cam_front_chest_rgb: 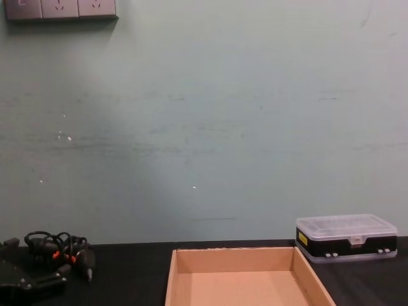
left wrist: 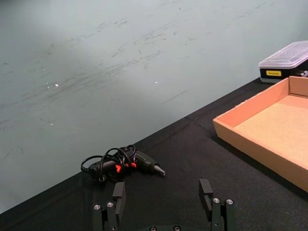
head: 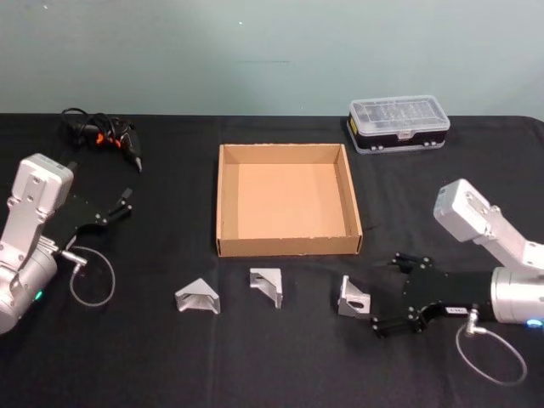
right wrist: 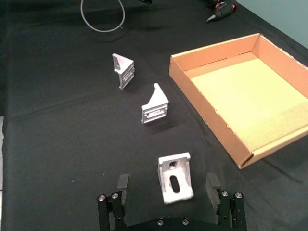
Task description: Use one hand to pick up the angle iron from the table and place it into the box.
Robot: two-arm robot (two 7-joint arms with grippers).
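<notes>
Right claw (head: 387,294) open, fingers spread, angle iron (head: 354,297) at its tips, ungripped. Angle iron on table (head: 170,357), near box (head: 285,248) front right corner. Box empty: grasp, lift and placing remain. Left claw (head: 119,209) open, parked left.

The box (head: 285,246), a shallow tan cardboard tray, sits flat on the black table (head: 170,365). Near its front wall stand the left angle iron (head: 197,297), middle angle iron (head: 266,286) and right angle iron (head: 354,297), all silver. The last sits between the spread fingers of the right gripper (head: 384,293).

Clear-lidded plastic case (head: 398,124) at back right; black tool (head: 126,143) with coiled cable (head: 83,124) at back left; sockets (cam_front_chest_rgb: 60,9) on wall (cam_front_chest_rgb: 204,127).
</notes>
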